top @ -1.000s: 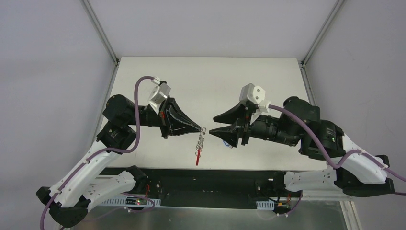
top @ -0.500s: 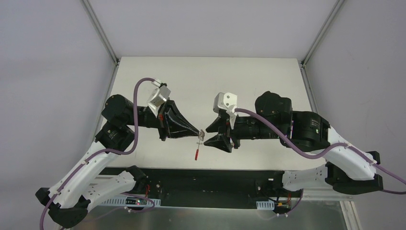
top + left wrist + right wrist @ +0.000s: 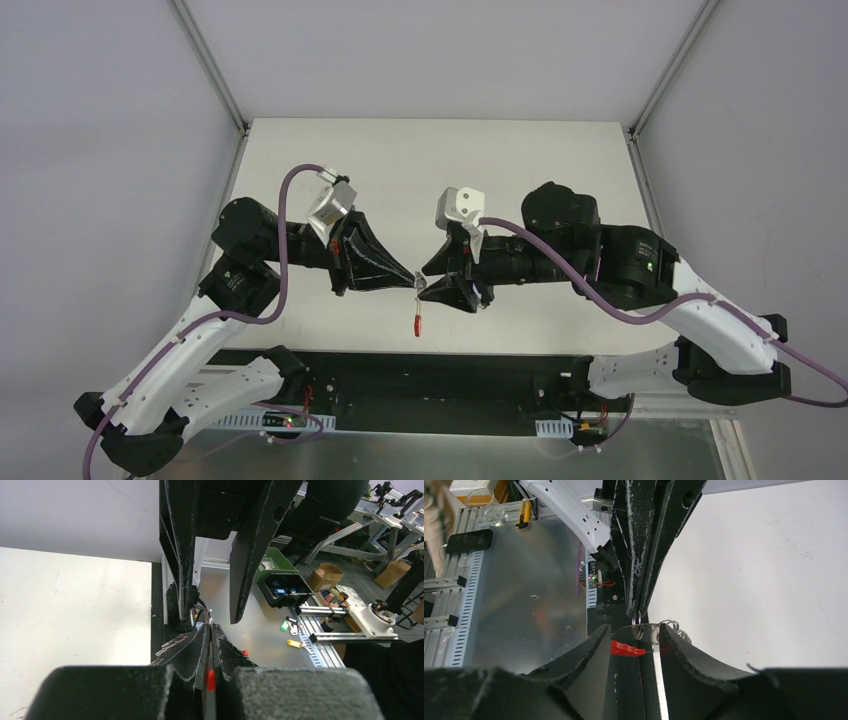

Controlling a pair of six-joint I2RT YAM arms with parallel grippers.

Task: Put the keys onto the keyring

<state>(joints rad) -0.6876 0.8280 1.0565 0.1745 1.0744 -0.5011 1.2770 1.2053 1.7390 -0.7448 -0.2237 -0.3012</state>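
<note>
The left pincer (image 3: 413,281), reaching in from 9 o'clock, is clamped tight on one thin wire ring of the keyring (image 3: 640,625). It holds the bunch off the counter (image 3: 540,160), above the counter's 6 o'clock edge. The red strip (image 3: 417,323) dangles from the rings toward 6 o'clock. The right pincer (image 3: 634,628) comes from 3 o'clock, about half spread, with a finger on either side of the loose rings and gripping nothing that I can make out. The key with its blue tag shows in no view.

The main danger is the meagre hold. A single wire between narrow tips may twist or slip if the right pincer nudges it, and the bunch would likely drop near or over the 6 o'clock edge. The two sets of tips are almost touching, so a slight misjudgement could knock them together. Closing on the wrong ring would tangle the chain. With no key in hand, threading cannot start.
</note>
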